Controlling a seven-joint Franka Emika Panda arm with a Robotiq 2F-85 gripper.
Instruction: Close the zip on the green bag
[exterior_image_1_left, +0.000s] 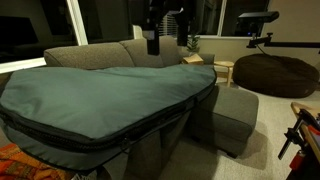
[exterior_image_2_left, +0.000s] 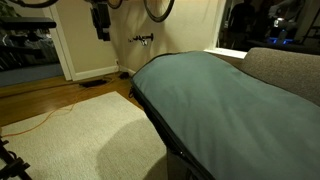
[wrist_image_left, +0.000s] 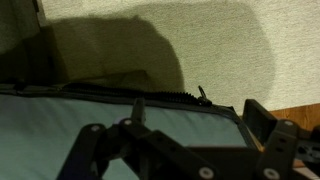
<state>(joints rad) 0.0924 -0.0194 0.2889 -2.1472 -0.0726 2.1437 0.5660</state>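
The soft, floppy green bag (exterior_image_1_left: 100, 95) likely gives under pressure, so pinch the small pull (wrist_image_left: 203, 94) on the zip (wrist_image_left: 110, 90); the claw (exterior_image_1_left: 152, 42) is open.

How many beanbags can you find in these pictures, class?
1. The beanbag sits on the floor at the far side, beyond the sofa, in an exterior view; others may be hidden off-frame.

One green bag (exterior_image_1_left: 100, 95), one zip (wrist_image_left: 100, 92) — one grey sofa (exterior_image_1_left: 95, 52), one beanbag (exterior_image_1_left: 275, 72), one rug (exterior_image_2_left: 80, 135).
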